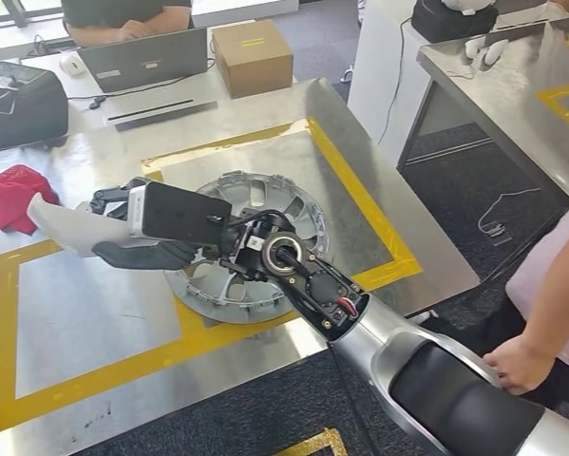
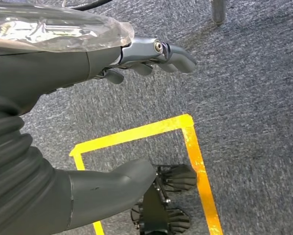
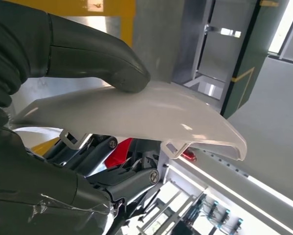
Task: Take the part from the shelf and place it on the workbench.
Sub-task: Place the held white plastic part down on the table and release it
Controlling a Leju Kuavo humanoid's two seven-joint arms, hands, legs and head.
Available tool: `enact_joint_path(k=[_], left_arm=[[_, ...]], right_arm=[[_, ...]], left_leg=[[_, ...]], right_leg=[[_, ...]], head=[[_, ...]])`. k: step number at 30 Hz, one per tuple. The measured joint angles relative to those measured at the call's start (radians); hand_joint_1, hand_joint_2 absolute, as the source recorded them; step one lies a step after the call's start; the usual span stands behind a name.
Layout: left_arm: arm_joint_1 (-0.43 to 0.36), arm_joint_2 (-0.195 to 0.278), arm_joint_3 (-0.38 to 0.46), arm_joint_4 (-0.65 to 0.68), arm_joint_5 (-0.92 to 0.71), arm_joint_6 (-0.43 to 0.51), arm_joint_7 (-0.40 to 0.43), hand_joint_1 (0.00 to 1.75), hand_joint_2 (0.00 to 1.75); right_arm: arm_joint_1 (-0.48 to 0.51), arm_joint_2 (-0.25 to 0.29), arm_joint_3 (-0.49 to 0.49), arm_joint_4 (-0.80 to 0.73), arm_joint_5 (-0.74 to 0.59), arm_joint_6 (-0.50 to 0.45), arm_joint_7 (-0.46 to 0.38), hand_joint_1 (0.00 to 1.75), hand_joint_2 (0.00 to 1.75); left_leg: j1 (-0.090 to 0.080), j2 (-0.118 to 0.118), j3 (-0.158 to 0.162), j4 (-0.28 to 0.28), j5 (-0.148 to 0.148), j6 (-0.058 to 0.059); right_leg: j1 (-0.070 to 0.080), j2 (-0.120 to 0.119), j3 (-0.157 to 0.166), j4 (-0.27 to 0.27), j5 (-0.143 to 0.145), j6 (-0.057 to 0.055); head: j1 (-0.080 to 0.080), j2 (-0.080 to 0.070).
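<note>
1. The workbench (image 1: 66, 313) is a wide steel top marked with a yellow tape frame (image 1: 2, 332); it lies beneath and beyond the right hand's fingers.
2. A round silver wheel cover (image 1: 295, 204) lies flat inside the frame, partly under the right wrist and just behind the fingers.
3. A red cloth (image 1: 9, 195) sits on the bench, ahead of the fingertips and off to one side, close to the far tip of the part.
4. The right hand (image 1: 148, 237) reaches across the bench. Its thumb (image 3: 100, 54) presses on the smooth, bench-facing side of the part and its dark fingers (image 3: 100, 156) are on the far, upper side, so the part is pinched between them.
5. The part (image 1: 63, 226), a long white curved plastic piece, juts out past the fingertips, roughly level over bare steel between the wheel cover and the cloth. Whether it is touching the bench I cannot tell.
6. The left hand (image 2: 148, 56) hangs over grey carpet, its fingers nearly straight, apart from the thumb and holding nothing.
7. To place it well, I judge the hand should lower until the part meets bare steel. It should stay off both wheel cover and cloth, and the thumb should let go only once the part rests steady.
</note>
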State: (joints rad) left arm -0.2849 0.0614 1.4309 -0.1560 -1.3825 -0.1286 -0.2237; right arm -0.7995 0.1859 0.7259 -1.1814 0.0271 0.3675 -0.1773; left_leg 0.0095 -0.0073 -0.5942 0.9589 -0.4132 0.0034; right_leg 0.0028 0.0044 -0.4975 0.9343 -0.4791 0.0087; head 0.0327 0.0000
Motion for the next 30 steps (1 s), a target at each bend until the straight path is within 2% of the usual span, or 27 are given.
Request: enact_joint_path(k=[6, 11, 18, 23, 27, 30], left_arm=[[-0.001, -0.005, 0.000, 0.000, -0.002, 0.000, 0.001, 0.00, 1.75], [-0.002, -0.008, 0.000, 0.000, -0.002, 0.002, 0.004, 0.00, 1.75], [-0.002, -0.010, 0.000, 0.000, -0.002, 0.003, 0.004, 0.00, 1.75], [-0.003, -0.011, 0.000, 0.000, -0.006, 0.003, 0.004, 0.00, 1.75], [-0.007, -0.013, 0.000, 0.000, -0.011, 0.006, 0.002, 0.00, 1.75], [-0.011, -0.014, 0.000, 0.000, -0.013, 0.010, 0.002, 0.00, 1.75]], right_arm=[[-0.018, 0.046, 0.023, 0.075, 0.018, -0.003, -0.018, 1.75, 1.75], [-0.039, 0.089, 0.042, 0.150, 0.066, -0.031, -0.066, 1.75, 1.75], [-0.075, 0.127, 0.085, 0.238, 0.038, -0.076, -0.086, 1.75, 1.75], [-0.111, 0.141, 0.148, 0.296, 0.011, -0.194, -0.097, 1.75, 1.75], [-0.136, 0.150, 0.241, 0.335, -0.016, -0.330, -0.088, 1.75, 1.75], [-0.143, 0.155, 0.314, 0.352, -0.031, -0.379, -0.070, 1.75, 1.75]], left_leg=[[0.000, 0.000, 0.000, 0.000, 0.000, 0.000], [-0.001, 0.000, 0.000, 0.000, 0.000, 0.000], [0.000, 0.000, 0.000, 0.000, 0.000, 0.000], [0.000, 0.000, 0.001, 0.000, 0.000, 0.000], [0.000, 0.000, 0.001, 0.000, 0.000, 0.000], [0.000, 0.000, 0.001, 0.000, 0.000, 0.000]], right_leg=[[0.000, 0.000, 0.000, 0.000, 0.000, 0.000], [0.000, 0.000, 0.000, 0.000, 0.000, 0.000], [0.000, 0.000, 0.000, 0.000, 0.000, 0.000], [0.000, 0.000, 0.000, 0.000, 0.000, 0.000], [0.000, 0.000, 0.000, 0.000, 0.000, 0.000], [0.000, 0.000, 0.000, 0.000, 0.000, 0.000]], head=[[0.001, 0.000], [0.001, 0.000], [0.000, 0.000], [0.000, 0.000], [0.000, 0.000], [0.000, 0.000]])
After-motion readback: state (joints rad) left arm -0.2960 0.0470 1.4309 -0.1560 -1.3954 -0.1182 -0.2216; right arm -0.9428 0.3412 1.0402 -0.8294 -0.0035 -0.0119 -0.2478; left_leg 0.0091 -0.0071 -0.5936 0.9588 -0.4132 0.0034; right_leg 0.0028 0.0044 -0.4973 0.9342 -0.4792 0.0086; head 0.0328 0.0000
